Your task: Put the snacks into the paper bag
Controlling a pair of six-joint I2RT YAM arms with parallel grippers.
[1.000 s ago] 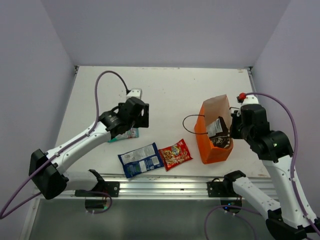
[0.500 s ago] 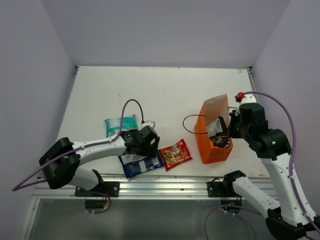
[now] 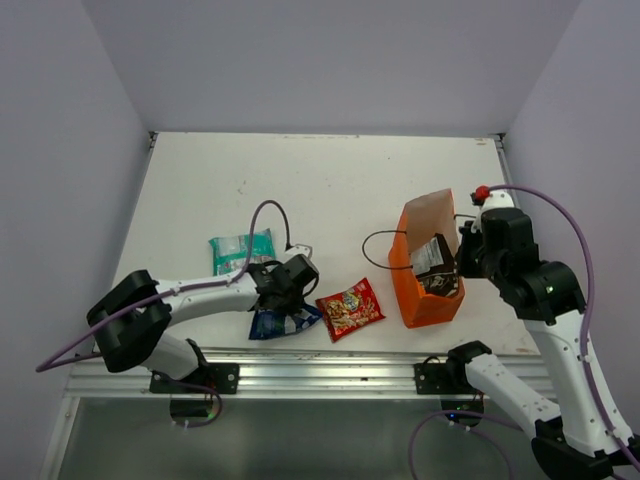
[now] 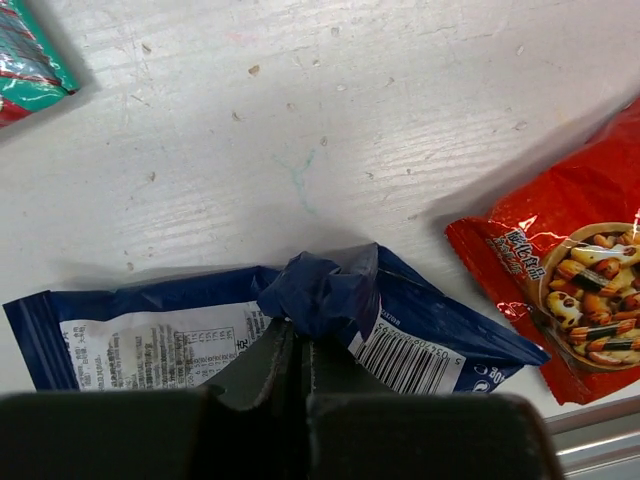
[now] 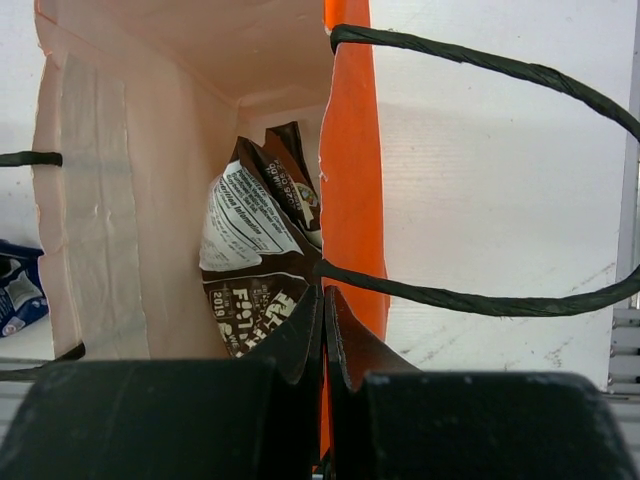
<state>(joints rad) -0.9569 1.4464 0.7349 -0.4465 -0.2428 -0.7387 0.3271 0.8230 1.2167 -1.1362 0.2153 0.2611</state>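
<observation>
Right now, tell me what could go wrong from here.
The left hand pinches only a crumpled fold of the blue-white foil packet, so it may slip in a lift. The long dark brown foil packet stands in the mouth of the orange paper bag that the right hand pinches; the next packet could snag on it.

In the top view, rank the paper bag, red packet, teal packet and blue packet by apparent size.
1. paper bag.
2. red packet and teal packet, about alike.
Unranked: blue packet, bunched and partly hidden under the left gripper.
</observation>
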